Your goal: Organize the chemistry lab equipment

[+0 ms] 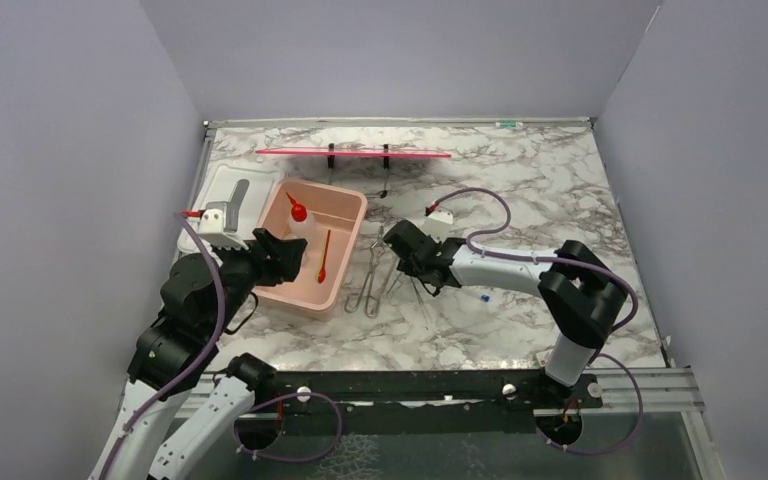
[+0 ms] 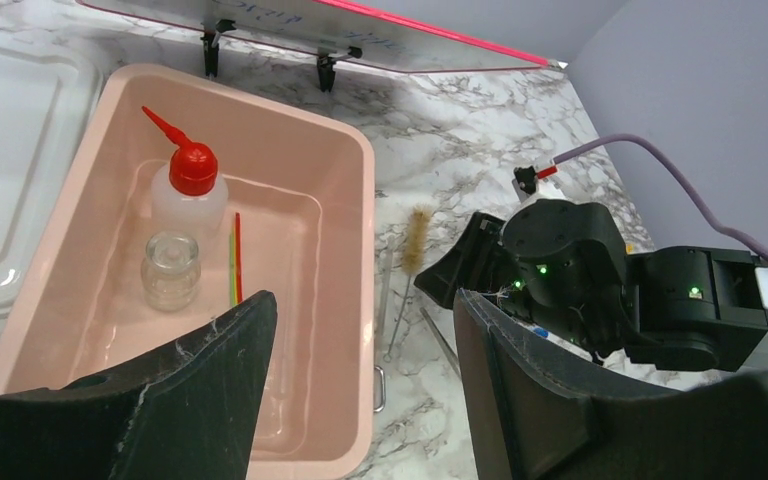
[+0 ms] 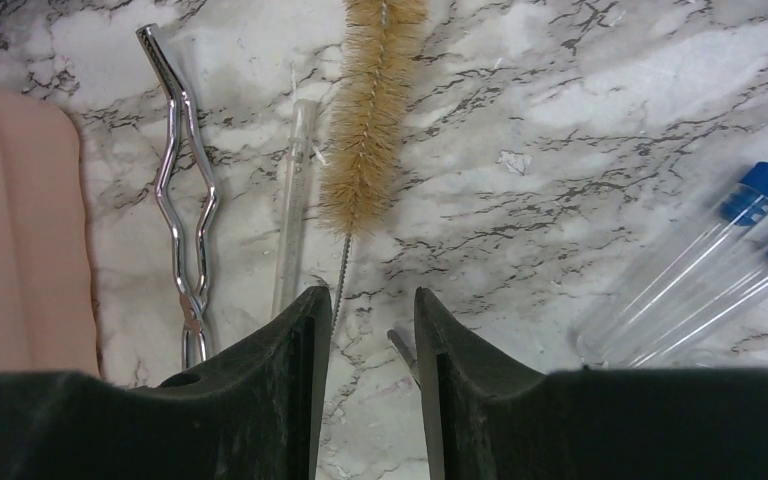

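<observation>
Lying on open table [image 3: 580,90] right of pink tub [image 2: 365,180]: tongs [image 3: 185,190], brush [image 3: 370,110], blue-capped tubes [image 3: 720,250]. In tub: squeeze bottle [image 2: 188,195], glass vial [image 2: 170,270]. Left end effector [image 2: 365,300], right end effector [image 3: 372,295]: both apart, gripping nothing.

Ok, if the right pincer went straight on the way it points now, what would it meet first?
Probably the wire stem of the bottle brush, lying on the marble table ahead of the open right pincer, nearer one finger. Depth is unclear, so it might reach bare table beside it.
</observation>
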Controlling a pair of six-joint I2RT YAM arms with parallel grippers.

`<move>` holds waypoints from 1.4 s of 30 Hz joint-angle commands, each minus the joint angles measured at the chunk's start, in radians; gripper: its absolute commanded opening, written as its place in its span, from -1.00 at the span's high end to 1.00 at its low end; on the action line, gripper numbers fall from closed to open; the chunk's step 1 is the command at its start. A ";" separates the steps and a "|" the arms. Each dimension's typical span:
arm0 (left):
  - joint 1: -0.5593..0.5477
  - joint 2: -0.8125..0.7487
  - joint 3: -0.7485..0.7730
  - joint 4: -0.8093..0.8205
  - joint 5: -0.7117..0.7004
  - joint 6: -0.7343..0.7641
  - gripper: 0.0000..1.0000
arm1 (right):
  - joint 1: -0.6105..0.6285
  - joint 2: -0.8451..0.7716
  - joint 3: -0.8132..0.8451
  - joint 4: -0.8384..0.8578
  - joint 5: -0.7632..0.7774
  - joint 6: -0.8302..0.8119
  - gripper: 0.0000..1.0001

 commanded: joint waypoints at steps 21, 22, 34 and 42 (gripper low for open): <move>-0.006 -0.069 -0.154 0.233 -0.190 0.033 -0.36 | 0.001 0.066 -0.004 0.100 -0.042 -0.029 0.28; -0.008 -0.073 -0.160 0.236 -0.194 0.033 -0.36 | 0.001 0.075 0.009 0.084 -0.037 -0.024 0.28; -0.010 -0.122 -0.238 0.273 -0.239 0.017 -0.37 | 0.001 0.161 0.104 -0.039 0.026 0.067 0.67; -0.016 -0.131 -0.222 0.277 -0.252 0.026 -0.36 | 0.002 0.056 0.119 -0.083 0.053 0.082 0.99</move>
